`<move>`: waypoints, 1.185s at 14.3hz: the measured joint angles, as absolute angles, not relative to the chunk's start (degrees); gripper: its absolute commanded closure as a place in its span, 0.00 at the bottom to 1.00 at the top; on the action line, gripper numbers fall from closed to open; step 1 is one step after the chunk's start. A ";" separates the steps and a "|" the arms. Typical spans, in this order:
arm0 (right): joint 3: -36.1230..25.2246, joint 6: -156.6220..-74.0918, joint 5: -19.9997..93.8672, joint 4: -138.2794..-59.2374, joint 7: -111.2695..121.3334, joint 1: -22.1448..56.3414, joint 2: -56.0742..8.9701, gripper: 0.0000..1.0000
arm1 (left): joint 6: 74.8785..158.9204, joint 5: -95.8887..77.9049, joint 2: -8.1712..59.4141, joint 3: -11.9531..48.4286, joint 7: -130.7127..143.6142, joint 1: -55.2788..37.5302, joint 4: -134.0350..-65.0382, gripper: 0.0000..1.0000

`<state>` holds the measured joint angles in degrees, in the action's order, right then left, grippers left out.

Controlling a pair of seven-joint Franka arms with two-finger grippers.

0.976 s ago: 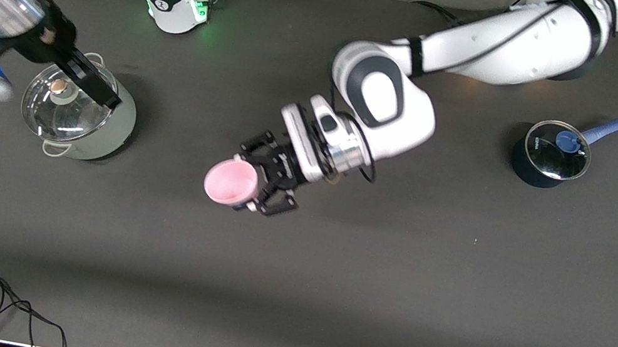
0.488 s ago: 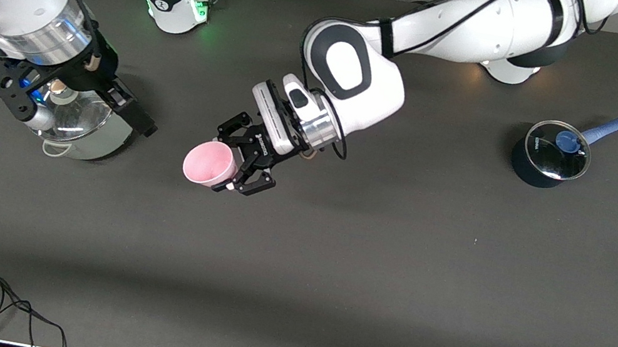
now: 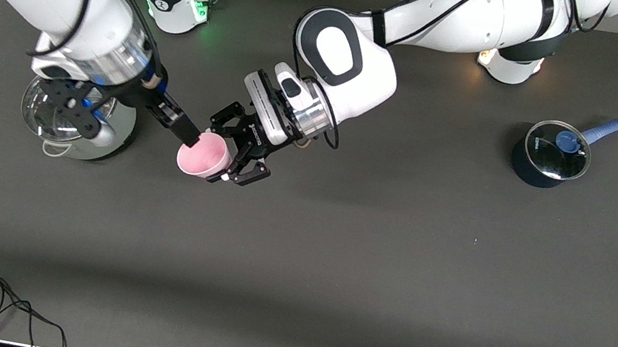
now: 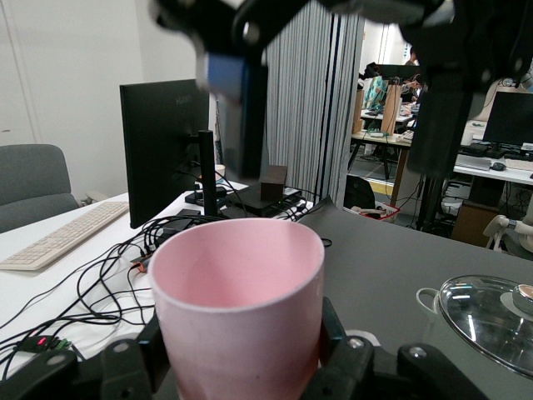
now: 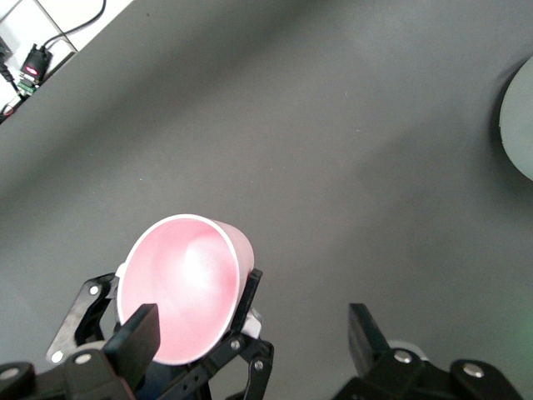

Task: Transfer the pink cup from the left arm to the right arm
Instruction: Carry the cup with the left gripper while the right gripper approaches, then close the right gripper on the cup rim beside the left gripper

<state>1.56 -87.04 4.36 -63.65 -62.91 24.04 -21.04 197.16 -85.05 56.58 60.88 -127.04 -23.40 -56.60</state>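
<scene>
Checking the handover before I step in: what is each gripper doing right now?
Left gripper: shut on the pink cup, held above the table.
Right gripper: open at the cup's rim, holding nothing yet.

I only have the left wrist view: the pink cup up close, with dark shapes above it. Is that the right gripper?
Observer: Yes. The right gripper is open at the pink cup, with one finger at its rim.
Operator: Is the cup standing on the table?
Observer: No. The left gripper is shut on it in the air, tilted, mouth toward the right arm, over the table beside the grey-green pot.
Operator: Anything else out there?
Observer: A lidded blue saucepan stands toward the left arm's end of the table.
</scene>
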 measured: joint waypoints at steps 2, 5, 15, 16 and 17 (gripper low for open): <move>1.55 -87.13 4.36 -63.65 -63.10 24.09 -21.63 0.00 | 197.16 -85.05 56.51 60.81 -126.75 -23.40 -56.52 1.00; 1.55 -87.13 4.37 -63.65 -63.20 24.09 -22.02 0.01 | 197.16 -85.05 56.50 60.73 -126.45 -23.42 -56.51 1.00; 1.55 -87.15 4.37 -63.61 -63.28 24.13 -24.40 0.66 | 197.16 -85.05 56.45 60.69 -126.33 -23.46 -56.47 1.00; 1.55 -87.15 4.37 -63.61 -63.28 24.15 -24.40 0.73 | 197.16 -85.05 56.45 60.69 -126.33 -23.46 -56.47 1.00; 1.55 -87.15 4.37 -63.61 -63.28 24.16 -24.40 0.76 | 197.16 -85.05 56.45 60.67 -126.33 -23.47 -56.47 1.00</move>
<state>1.55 -87.15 4.37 -63.61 -63.28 24.16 -24.40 197.16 -85.05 56.45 60.67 -126.33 -23.47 -56.47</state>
